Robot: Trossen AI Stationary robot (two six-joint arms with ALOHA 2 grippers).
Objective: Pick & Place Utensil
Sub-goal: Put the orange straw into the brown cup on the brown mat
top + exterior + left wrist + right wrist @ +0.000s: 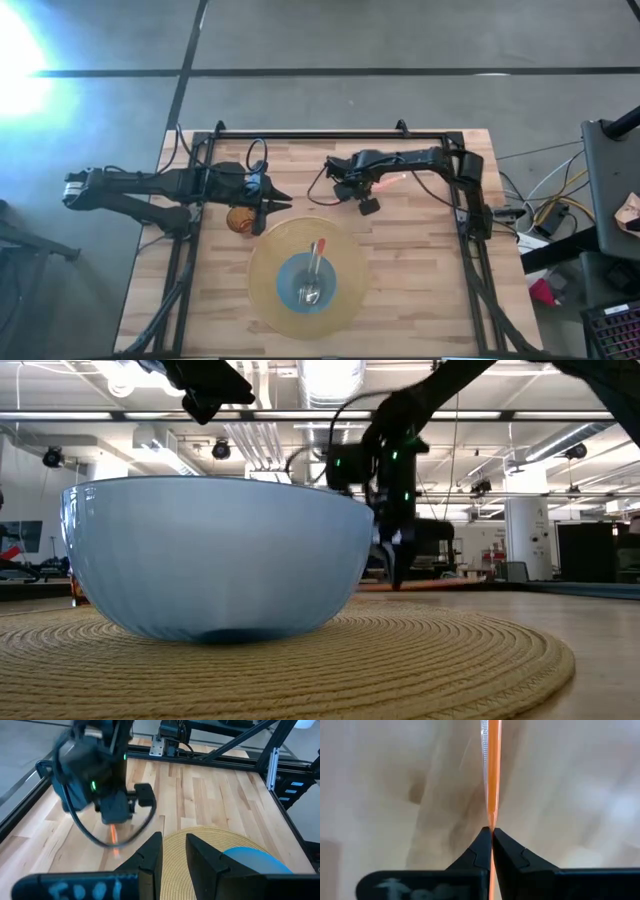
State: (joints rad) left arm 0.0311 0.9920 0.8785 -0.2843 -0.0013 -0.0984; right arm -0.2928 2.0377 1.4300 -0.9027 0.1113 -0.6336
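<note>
Two utensils were found deposited in the bowl [290, 285]; an orange utensil [493, 775] was clamped by the right gripper [492, 836] beyond it, left gripper [174, 851] parted.

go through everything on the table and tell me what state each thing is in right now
Right gripper: shut on thin orange-handled utensil.
Left gripper: open, empty, at the round woven placemat's edge.
Pale blue bowl: upright on placemat, holding two utensils.
Small orange object: beside placemat.
</note>
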